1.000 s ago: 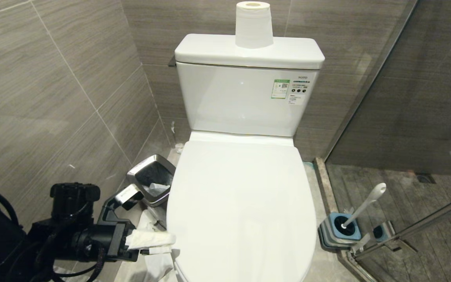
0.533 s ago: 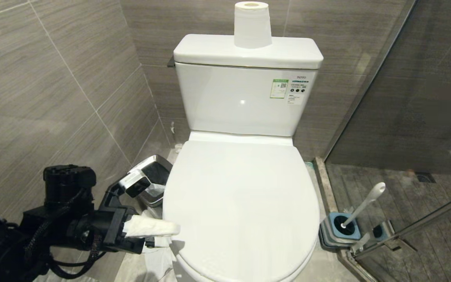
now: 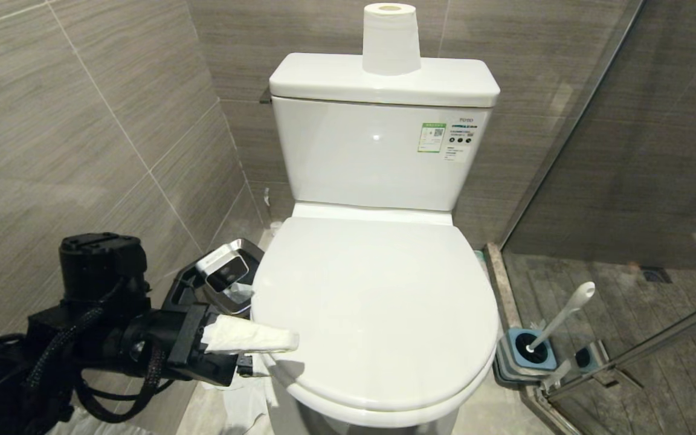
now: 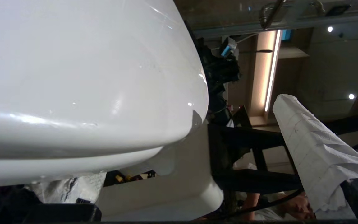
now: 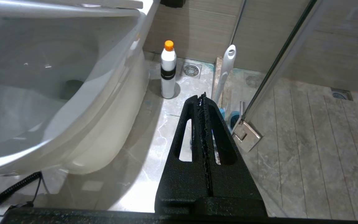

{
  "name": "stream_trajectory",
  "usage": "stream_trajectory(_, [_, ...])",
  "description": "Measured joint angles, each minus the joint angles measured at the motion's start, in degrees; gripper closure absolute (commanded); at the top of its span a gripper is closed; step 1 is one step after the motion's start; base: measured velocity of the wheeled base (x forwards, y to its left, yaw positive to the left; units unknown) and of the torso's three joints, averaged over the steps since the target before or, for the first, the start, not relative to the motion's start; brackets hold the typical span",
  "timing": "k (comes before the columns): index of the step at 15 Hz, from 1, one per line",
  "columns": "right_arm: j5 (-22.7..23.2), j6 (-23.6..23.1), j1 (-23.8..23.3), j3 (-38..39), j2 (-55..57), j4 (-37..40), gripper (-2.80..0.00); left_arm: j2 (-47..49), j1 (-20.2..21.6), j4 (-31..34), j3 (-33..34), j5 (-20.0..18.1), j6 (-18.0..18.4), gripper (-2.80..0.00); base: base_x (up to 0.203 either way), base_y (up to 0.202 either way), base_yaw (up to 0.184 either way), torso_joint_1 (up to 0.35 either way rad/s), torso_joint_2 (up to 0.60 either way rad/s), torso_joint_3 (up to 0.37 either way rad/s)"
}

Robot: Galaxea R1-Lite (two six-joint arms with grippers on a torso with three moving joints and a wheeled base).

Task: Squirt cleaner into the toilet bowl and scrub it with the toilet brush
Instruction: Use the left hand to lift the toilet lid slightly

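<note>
The left hand (image 3: 257, 353) sits at the front-left edge of the toilet bowl (image 3: 378, 314), its fingers spread wide, one above the partly raised lid's rim and one below it; the upper finger (image 3: 251, 339) is wrapped in white tissue and lies roughly level, pointing across toward the lid. In the left wrist view the tissue-wrapped finger (image 4: 315, 149) stands apart from the lid's curved edge (image 4: 104, 93) (whether the lower finger touches the seat cannot be told). Just behind the hand, against the tiled wall, stands a steel-rimmed black bin (image 3: 233, 272) with a crumpled bit of paper inside, and more loose paper (image 3: 245, 399) lies on the floor below the hand. The lid is partly raised over the bowl, with the basin open beneath it. On the tank top stands a roll of toilet paper (image 3: 390, 39). The toilet brush (image 3: 559, 317) is on the floor at the toilet's right, beside the glass shower door; its head sits in the square blue-and-grey holder (image 3: 526, 356) and its long handle leans up and away to the right. The right hand (image 5: 203, 102) hangs low by the toilet's right side, fingers pressed together on nothing. Beyond it a white cleaner bottle (image 5: 168, 70) with an orange cap stands upright on the floor, near the bowl's base.
</note>
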Motion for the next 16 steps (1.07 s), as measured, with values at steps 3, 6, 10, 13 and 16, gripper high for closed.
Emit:
stream_trajectory(3, [0.01,0.00,0.00,0.00,0.00,0.01,0.00,-2.95,-0.13,-0.11,-0.40,0.52,-1.59,-2.80,0.000,0.000,0.000,0.000,0.00,0.000])
stream_trajectory(6, [-0.01,-0.02,0.00,0.00,0.00,-0.01,0.00,-4.01,-0.22,-0.03,-1.57,2.42,-1.77,-2.80,0.000,0.000,0.000,0.000,0.00,0.000])
stream_trajectory(10, [-0.01,-0.01,0.02,0.00,0.00,-0.01,0.00,-1.49,-1.55,-1.26,-5.14,5.02,-1.33,-2.80,0.000,0.000,0.000,0.000,0.00,0.000])
stream_trajectory(13, [0.00,-0.03,0.00,0.00,0.00,0.03,0.00,1.28,-4.55,-5.38,-8.78,10.93,-2.28,-2.80,0.000,0.000,0.000,0.000,0.00,0.000])
stream_trajectory(16, [-0.01,0.00,-0.01,0.00,0.00,-0.01,0.00,2.03,-6.76,-6.32,-12.62,12.35,-7.06,-2.80,0.000,0.000,0.000,0.000,0.00,0.000])
